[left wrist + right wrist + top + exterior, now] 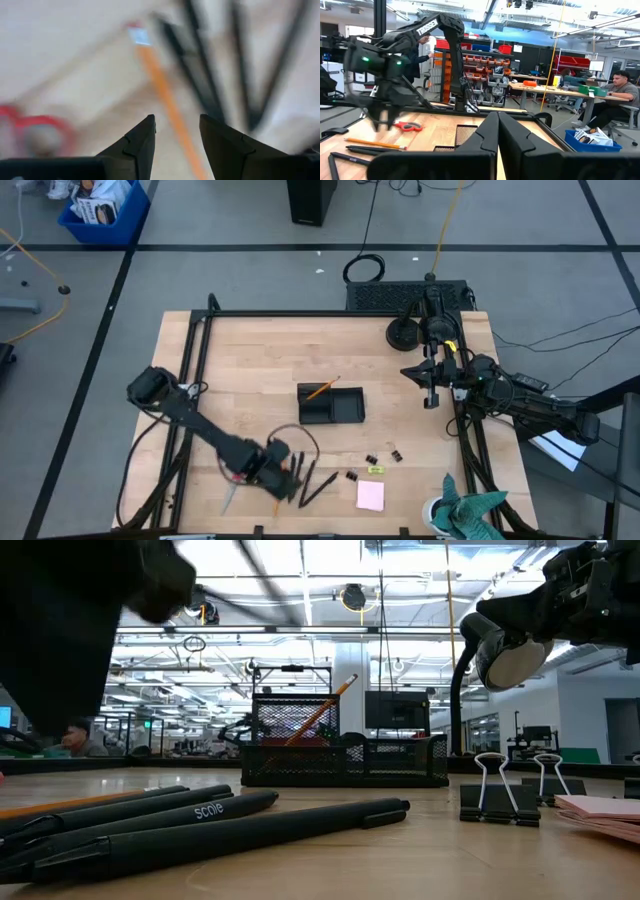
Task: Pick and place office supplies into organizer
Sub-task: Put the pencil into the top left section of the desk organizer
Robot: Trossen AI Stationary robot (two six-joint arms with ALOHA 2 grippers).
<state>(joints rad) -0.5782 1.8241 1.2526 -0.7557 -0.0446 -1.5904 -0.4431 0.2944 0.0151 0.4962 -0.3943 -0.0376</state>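
At the near-left edge of the worktop (240, 350), my left gripper (176, 135) hangs over the loose supplies, fingers (142, 142) parted to a moderate gap w/ nothing between them. Directly ahead of that gap lies an orange pencil (167, 100): its long axis runs away from the fingers at a slight slant, passing almost straight through the opening, so as I read it the fingers would close across its width, not along it. Black pens (200, 75) lie just beside it on one side, fanned at their own angles; red scissors (35, 130) sit off to the other side. The pens crowd the pencil, so I reckon the descent needs to stay centred on the orange line.

The organizer (331, 406) sits mid-worktop, well apart from the left gripper, w/ one pencil already leaning in it. Binder clips (385, 455) and the pink pad (370, 495) lie further right along the near edge.

Right gripper (432, 395) waits at the far-right side, fingers shut, empty. Left arm is clearly nearer the pencil, approx. over it.
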